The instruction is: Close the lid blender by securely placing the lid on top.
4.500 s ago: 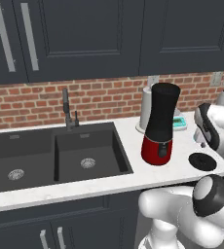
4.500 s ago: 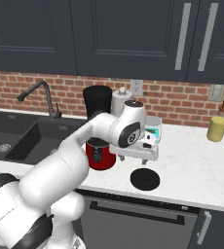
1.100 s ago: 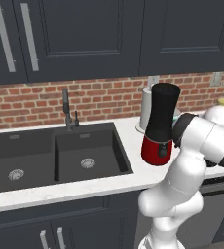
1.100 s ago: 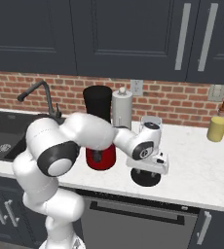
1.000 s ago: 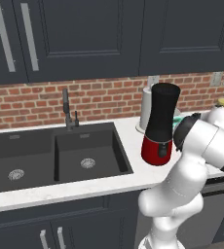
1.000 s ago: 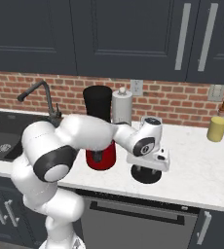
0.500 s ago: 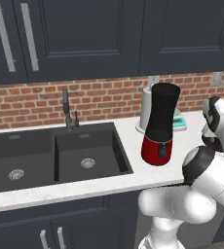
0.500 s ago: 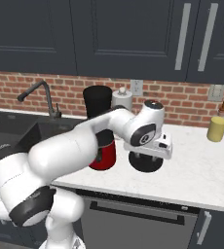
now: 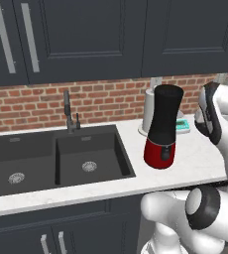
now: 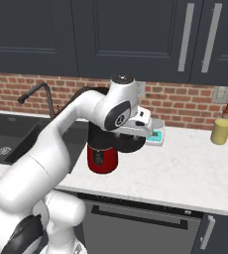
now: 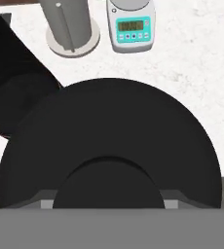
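The blender stands upright on the white marble counter, just right of the double black sink and near the counter's front edge, its tall black jar on the red base, top uncovered. Just behind it against the brick wall stands a grey paper-towel roll, and beside that a small teal kitchen scale. The round black lid hangs under the hand, raised above the counter and just right of the jar in the right base view; there its rim peeks out below the wrist, lower than the jar's top. The gripper carries the lid, and the fingers show on both sides of its knob, gripping it. Right of the lid the counter runs open toward a yellow bottle at the wall
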Motion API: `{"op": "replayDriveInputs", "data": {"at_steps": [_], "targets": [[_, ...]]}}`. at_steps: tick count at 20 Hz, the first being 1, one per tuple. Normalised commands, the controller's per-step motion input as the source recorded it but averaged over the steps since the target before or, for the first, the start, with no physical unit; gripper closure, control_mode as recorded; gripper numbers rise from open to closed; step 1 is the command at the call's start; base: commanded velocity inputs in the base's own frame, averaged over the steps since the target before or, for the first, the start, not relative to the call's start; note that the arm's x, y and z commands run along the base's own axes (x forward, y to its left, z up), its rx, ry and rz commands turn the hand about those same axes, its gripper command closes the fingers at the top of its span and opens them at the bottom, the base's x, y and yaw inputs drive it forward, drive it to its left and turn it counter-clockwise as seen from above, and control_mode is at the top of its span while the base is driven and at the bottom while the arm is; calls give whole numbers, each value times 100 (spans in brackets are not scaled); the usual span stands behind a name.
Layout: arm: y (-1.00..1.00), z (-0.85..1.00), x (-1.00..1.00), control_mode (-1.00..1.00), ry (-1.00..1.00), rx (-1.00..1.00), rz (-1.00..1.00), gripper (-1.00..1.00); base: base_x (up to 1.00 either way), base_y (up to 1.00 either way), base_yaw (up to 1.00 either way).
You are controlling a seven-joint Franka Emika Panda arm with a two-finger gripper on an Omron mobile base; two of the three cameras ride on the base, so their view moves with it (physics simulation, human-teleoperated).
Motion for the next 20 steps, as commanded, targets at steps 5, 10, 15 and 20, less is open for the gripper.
{"op": "replayDriveInputs", "data": {"at_steps": [5,10,15,20], "targets": [[65,100,-1,-100,-5,-4,0,100,0,0,0],[63,100,5,-100,0,0,0,100,0,0,0],[24,88,49,-100,0,3,0,100,0,0,0],[9,-7,92,-100,3,2,0,100,0,0,0]]}}
